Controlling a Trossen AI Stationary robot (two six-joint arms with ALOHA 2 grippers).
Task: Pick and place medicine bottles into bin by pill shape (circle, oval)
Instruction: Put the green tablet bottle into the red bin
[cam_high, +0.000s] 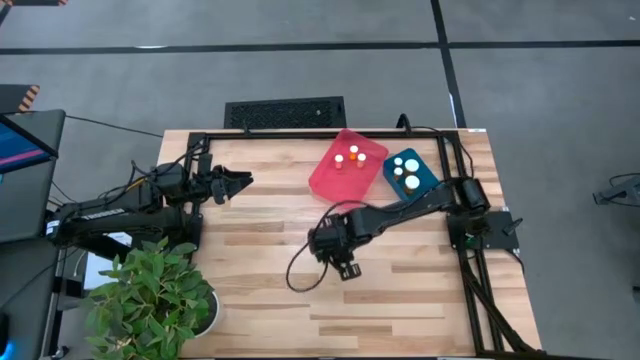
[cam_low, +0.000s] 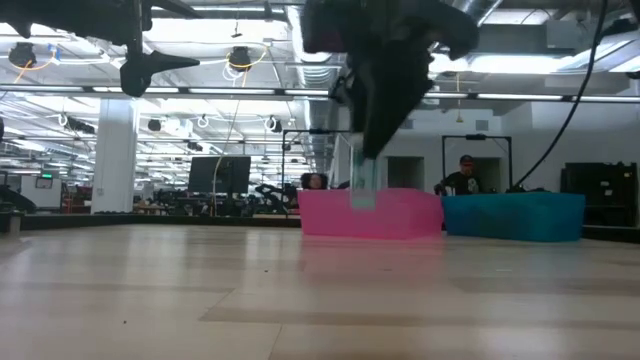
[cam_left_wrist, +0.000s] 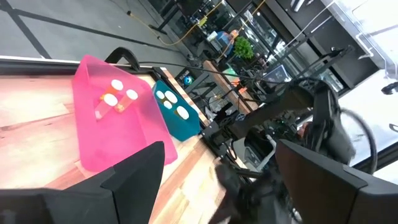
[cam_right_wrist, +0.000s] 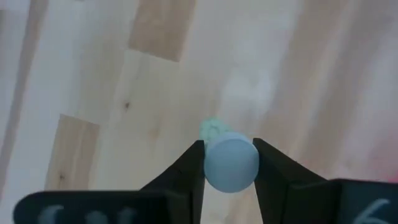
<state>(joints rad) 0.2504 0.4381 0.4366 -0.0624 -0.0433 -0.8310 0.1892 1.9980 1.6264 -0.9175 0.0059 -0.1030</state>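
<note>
Right arm: reaches from the desk's right edge out over the bare middle of the wooden desk (cam_high: 260, 300), elbow near the blue bin (cam_high: 424, 178), wrist bent down.
Right claw (cam_high: 347, 268): pinched on a medicine bottle (cam_right_wrist: 231, 163); its two dark fingers (cam_right_wrist: 186, 174) press the white cap from both sides.
Held bottle: lifted clear of the desk; in the low view it hangs pale below the claw (cam_low: 364, 190), in front of the pink bin (cam_low: 370, 214).
Left arm: parked at the desk's left side, beside a potted plant (cam_high: 150, 295).
Left claw (cam_high: 236, 182): fingers spread apart, holding nothing, pointing toward the bins.
Pink bin (cam_high: 325, 178): at the desk's far edge, with three small bottles (cam_high: 353, 156) inside, some orange.
Blue bin: just right of the pink one, with about four white-capped bottles (cam_high: 407, 170).
Only in the right wrist view: the grip on the cap.
Only in the low view: the gap under the bottle.
Only in the left wrist view: both bins (cam_left_wrist: 124, 124) seen side on with caps showing.
</note>
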